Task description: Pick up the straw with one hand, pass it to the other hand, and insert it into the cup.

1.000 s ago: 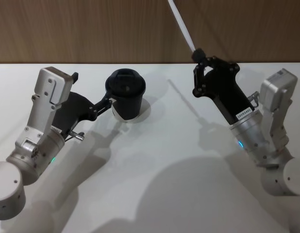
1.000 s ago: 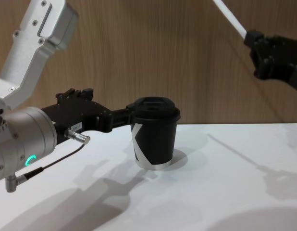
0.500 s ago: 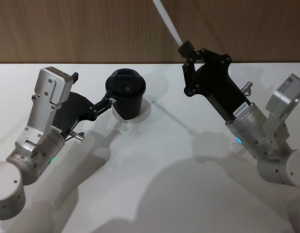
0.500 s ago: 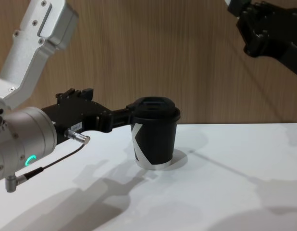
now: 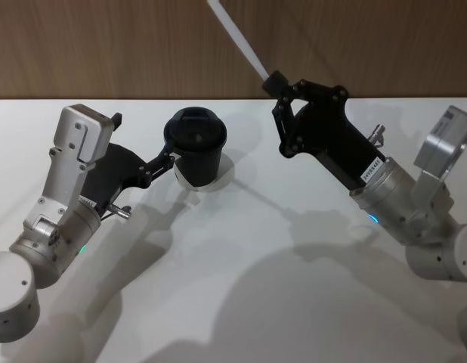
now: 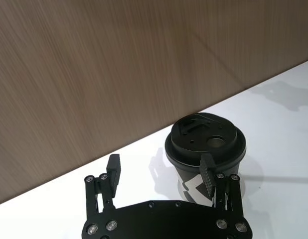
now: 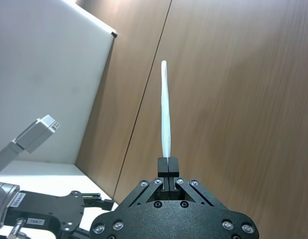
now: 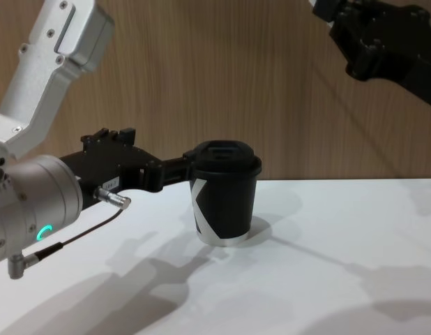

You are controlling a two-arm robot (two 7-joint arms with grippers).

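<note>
The straw (image 5: 237, 38) is a thin white tube that slants up and left, high above the table, with my right gripper (image 5: 273, 79) shut on its lower end. In the right wrist view the straw (image 7: 166, 114) rises straight out of the closed fingertips (image 7: 169, 164). The black lidded cup (image 5: 196, 147) stands upright on the table, left of and below the right gripper (image 8: 327, 10). My left gripper (image 5: 145, 140) rests low at the cup's left and is open, with one finger (image 6: 208, 172) against the side of the cup (image 6: 206, 144) and the other finger (image 6: 113, 169) well apart.
A white tabletop (image 5: 241, 287) runs to a brown wood-grain wall (image 5: 105, 45) just behind the cup. The left arm's silver link (image 8: 55, 56) rises at the left. A thin dark cable (image 8: 83, 234) loops under the left wrist.
My right gripper has carried the straw leftward toward the cup, and it stands higher in the chest view. The left gripper and the cup have not moved.
</note>
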